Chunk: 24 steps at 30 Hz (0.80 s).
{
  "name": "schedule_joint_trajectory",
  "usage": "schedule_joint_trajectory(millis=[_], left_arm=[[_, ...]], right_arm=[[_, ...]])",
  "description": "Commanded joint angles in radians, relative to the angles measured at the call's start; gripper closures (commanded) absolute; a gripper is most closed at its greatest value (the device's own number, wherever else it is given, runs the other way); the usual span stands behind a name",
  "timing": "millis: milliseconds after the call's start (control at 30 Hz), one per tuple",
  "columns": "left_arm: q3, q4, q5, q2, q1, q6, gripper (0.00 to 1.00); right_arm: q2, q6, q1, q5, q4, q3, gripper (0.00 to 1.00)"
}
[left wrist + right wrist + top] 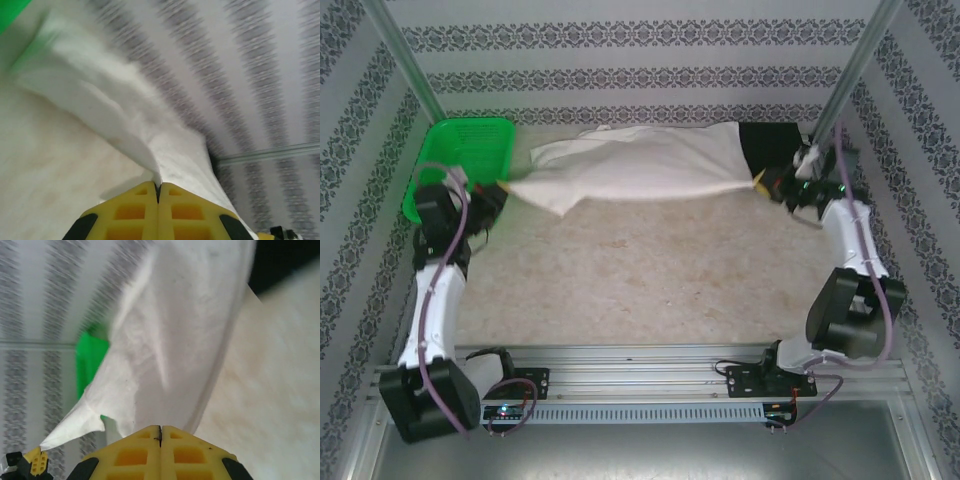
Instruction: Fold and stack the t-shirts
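Left gripper (503, 187), right gripper (767, 181) each pinching end of soft white cloth t-shirt (640, 165), stretched between, seemingly airborne. Step: spreading. Next: lay flat, fold.

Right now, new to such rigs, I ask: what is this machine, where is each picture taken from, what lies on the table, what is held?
Two robot arms are bolted at the near edge of the table, the left arm and the right arm, each ending in two-finger jaws. One picture looks down from above and behind them. The other two come from a camera on each wrist, looking past that arm's yellow jaws. At the back of the table sit a green basket on the left and a black shirt on the right. A white shirt is stretched between the arms: the left jaws are shut on one end, the right jaws on the other.
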Motion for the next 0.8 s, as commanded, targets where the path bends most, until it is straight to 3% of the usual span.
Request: schedule_joint_trajectory(millis=[0, 133, 333, 533, 767], left_arm=[[-0.074, -0.191, -0.087, -0.233, -0.004, 0.100, 1.00], [-0.130, -0.516, -0.189, -0.464, -0.002, 0.126, 1.00], [-0.158, -0.854, -0.326, -0.605, -0.004, 0.071, 1.00], [-0.134, -0.968, -0.414, -0.528, -0.013, 0.006, 1.00], [-0.114, -0.907, -0.502, -0.405, -0.013, -0.002, 1.00]], right_arm=[[-0.176, -0.098, -0.007, 0.059, -0.065, -0.158, 1.00], [-0.321, -0.092, -0.014, 0.129, -0.204, -0.289, 1.00], [-0.464, -0.040, -0.020, 0.285, -0.388, -0.411, 1.00], [-0.493, 0.005, -0.030, 0.433, -0.529, -0.451, 1.00], [-0.411, 0.007, -0.030, 0.413, -0.436, -0.419, 1.00]])
